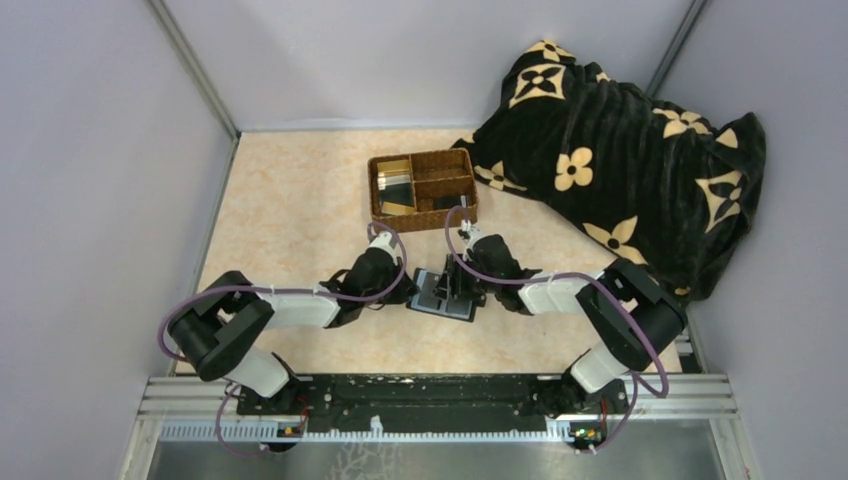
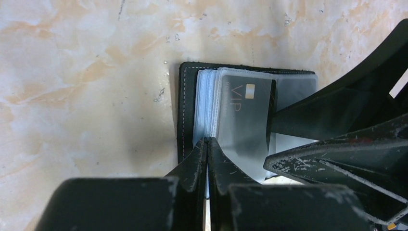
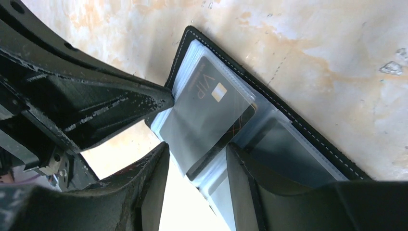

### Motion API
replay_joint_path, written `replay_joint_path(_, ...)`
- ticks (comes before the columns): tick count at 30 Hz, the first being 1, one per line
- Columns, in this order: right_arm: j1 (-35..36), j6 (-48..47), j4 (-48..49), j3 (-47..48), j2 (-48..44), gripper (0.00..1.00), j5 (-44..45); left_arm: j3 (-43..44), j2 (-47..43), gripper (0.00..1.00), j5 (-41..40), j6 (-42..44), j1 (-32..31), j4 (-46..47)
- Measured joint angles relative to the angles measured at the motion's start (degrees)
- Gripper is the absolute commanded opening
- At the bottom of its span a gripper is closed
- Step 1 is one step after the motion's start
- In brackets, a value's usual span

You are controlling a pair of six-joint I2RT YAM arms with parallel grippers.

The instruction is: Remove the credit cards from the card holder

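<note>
Several cards (image 1: 397, 190) already in basket (image 1: 425, 158). One grey card (image 2: 245, 120) remains in sleeve of open card holder (image 1: 443, 294), flat on table (image 1: 290, 210) between arms. Left gripper (image 2: 207, 144) pressed together at sleeve edge. Right gripper (image 3: 197, 153) spread around card end; pull-out likely next.

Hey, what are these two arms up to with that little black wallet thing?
They are emptying a card holder that lies open on the table. The left end effector, closed, rests at the edge of its clear sleeves. The right end effector is open, with a finger on each side of a grey VIP card that sits in a sleeve. A few cards already lie in the wicker tray behind.
</note>
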Motion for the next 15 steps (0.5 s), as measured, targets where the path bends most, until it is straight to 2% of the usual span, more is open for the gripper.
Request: replay_joint_path(15, -5.0, 7.6, 12.7, -4.3, 3.0, 0.45, -6.6, 0.6, 1.2, 0.04, -0.7, -0.6, -1.2, 0.7)
